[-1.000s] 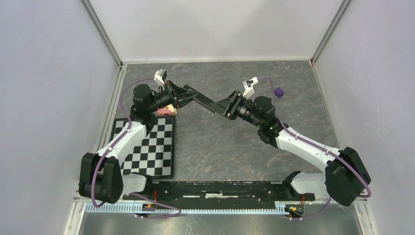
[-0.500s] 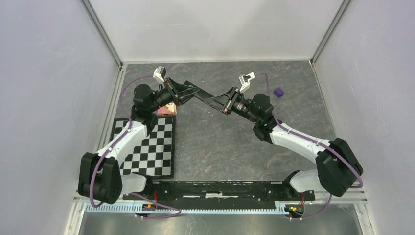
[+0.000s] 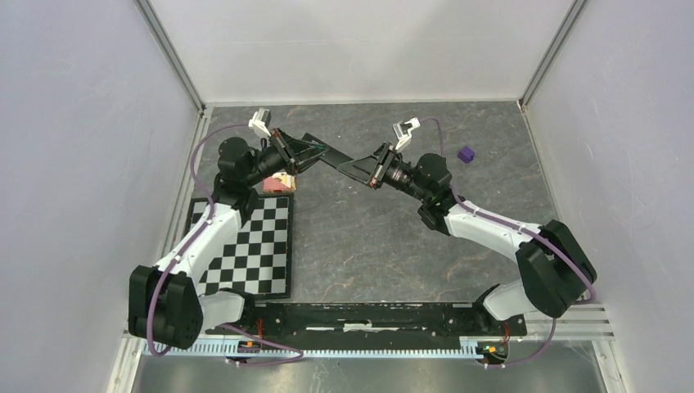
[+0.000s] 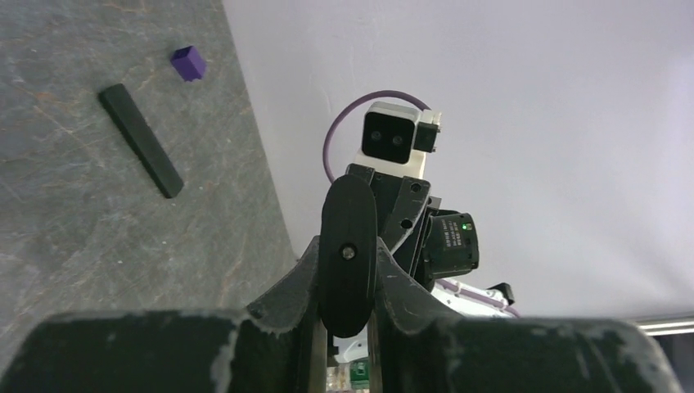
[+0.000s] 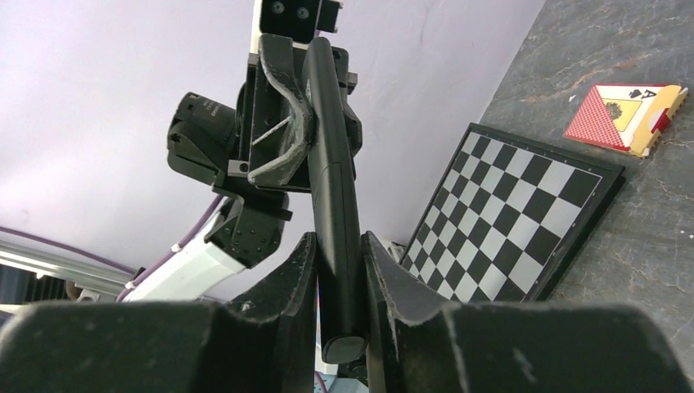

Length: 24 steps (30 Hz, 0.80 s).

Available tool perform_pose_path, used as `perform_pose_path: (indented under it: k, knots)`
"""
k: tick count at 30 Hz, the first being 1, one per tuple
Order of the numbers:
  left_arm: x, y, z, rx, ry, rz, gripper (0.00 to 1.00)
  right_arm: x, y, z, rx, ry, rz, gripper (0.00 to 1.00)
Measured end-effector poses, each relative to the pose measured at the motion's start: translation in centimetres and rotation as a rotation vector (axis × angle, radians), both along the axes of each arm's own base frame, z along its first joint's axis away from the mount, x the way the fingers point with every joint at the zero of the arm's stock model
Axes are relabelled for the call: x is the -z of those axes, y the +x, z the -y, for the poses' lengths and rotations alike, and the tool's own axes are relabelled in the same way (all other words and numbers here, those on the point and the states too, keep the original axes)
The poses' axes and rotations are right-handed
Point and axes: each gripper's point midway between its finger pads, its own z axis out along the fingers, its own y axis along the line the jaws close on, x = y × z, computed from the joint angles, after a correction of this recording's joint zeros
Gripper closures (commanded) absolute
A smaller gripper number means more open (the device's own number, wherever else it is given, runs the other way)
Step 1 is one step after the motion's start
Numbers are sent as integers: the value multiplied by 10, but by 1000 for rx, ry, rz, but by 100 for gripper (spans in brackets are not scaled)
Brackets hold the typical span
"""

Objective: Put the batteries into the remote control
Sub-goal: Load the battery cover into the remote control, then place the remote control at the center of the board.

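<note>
Left gripper (image 4: 348, 274) tight on remote control (image 4: 348, 217) — purple cube (image 4: 188, 63) beyond

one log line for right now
left gripper: shut on remote control | right gripper: shut on remote control | batteries: not in view

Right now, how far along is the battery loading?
Done: the remote is lifted off the table. In hand: left gripper and right gripper each clamp one end. To do: the loading itself; no battery shows in any view, and I cannot tell whether the bay is open. A second black bar lies on the table.
</note>
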Motion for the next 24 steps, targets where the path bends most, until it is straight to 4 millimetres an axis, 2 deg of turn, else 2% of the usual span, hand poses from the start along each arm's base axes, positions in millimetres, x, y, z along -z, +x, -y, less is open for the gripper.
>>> perform_pose_path:
  k: [4, 7, 9, 13, 15, 19, 21, 24]
  knots:
    - [-2, 2, 0, 7, 62, 24, 98, 4, 4, 0, -1, -12, 26, 52]
    - [-4, -13, 14, 110, 92, 46, 98, -2, 4, -2, -5, -17, 88, 47]
    - [-5, -17, 18, 146, 102, 59, 98, -4, 4, 1, -6, -24, 123, 39]
    - [-3, -22, 17, 210, 111, 51, 98, -12, 1, 19, 7, -28, 189, 11]
    - [-2, -23, 15, 225, 111, 47, 98, -20, -8, 31, 8, -30, 242, 5]
    - [-4, -30, 13, 270, 107, 55, 98, -45, -31, 42, -27, -22, 388, 4]
    - [-5, -36, 14, 303, 103, 68, 98, -47, -39, 41, -70, -29, 434, 9]
    - [-11, -45, 14, 349, 98, 108, 98, -39, -45, 32, -168, -72, 480, 20]
